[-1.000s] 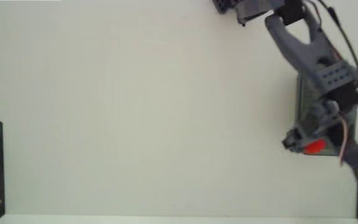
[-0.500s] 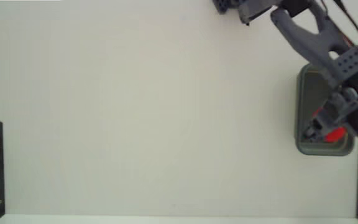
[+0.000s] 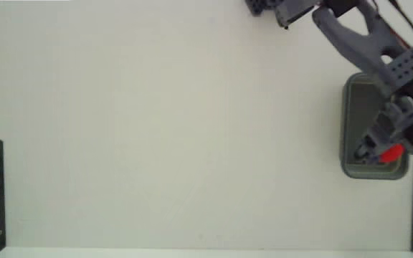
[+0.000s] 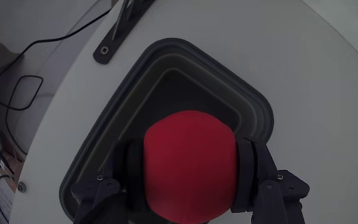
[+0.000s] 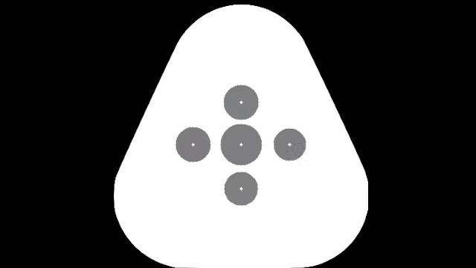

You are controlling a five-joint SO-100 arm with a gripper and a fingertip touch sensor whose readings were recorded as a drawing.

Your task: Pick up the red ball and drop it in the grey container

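Over the grey-green rectangular tub with the stepped rim (image 4: 257, 109), jaws pinch the smooth matte red ball (image 4: 190, 165) from both sides. Gripper (image 3: 384, 152) sits above the tub's near end on the white desk (image 3: 156, 143). Best: spread jaws cleanly, no sideways motion, so the ball falls inside.

The red ball (image 4: 190, 165) sits between the end effector (image 4: 190, 186) fingers, above the grey container (image 4: 253, 106) (at the table's right edge in the fixed view).
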